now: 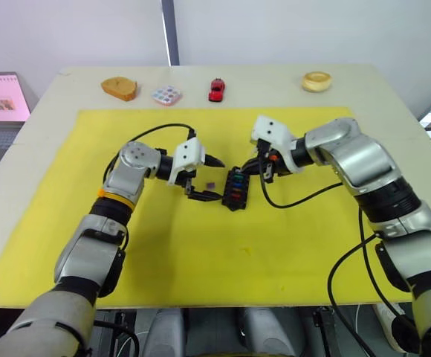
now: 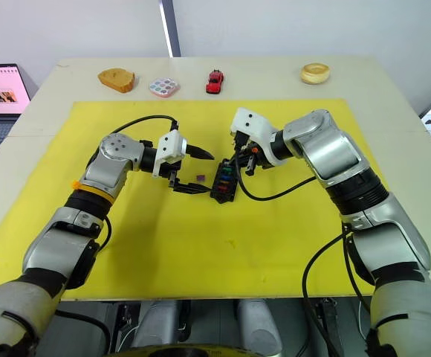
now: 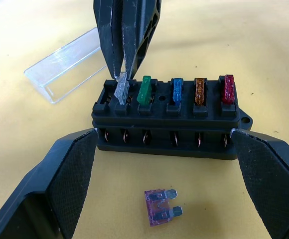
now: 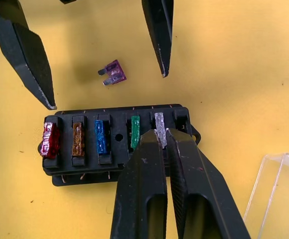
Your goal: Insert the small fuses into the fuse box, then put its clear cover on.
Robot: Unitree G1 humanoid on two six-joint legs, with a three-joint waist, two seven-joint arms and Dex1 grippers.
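— Black fuse box point(image 3: 167, 119) is mid-mat point(image 1: 201, 253), right? Four fuses seated: green point(image 3: 144, 90), blue point(image 3: 177, 89), brown point(image 3: 200, 91), red point(image 3: 228, 88).

— Yep. Right gripper point(image 4: 163, 133) is pinching the grey fuse point(image 4: 159, 127) at a slot. Left gripper point(image 3: 164, 174) sits spread wide, purple fuse point(image 3: 161, 206) loose between its fingers. Clear cover point(image 3: 67, 64) lies just beside the box.

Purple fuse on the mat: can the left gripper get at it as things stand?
Probably yes. The purple fuse lies loose on the yellow mat between the open left gripper fingers, just short of the fuse box. The right gripper is at the grey fuse, not in the way.
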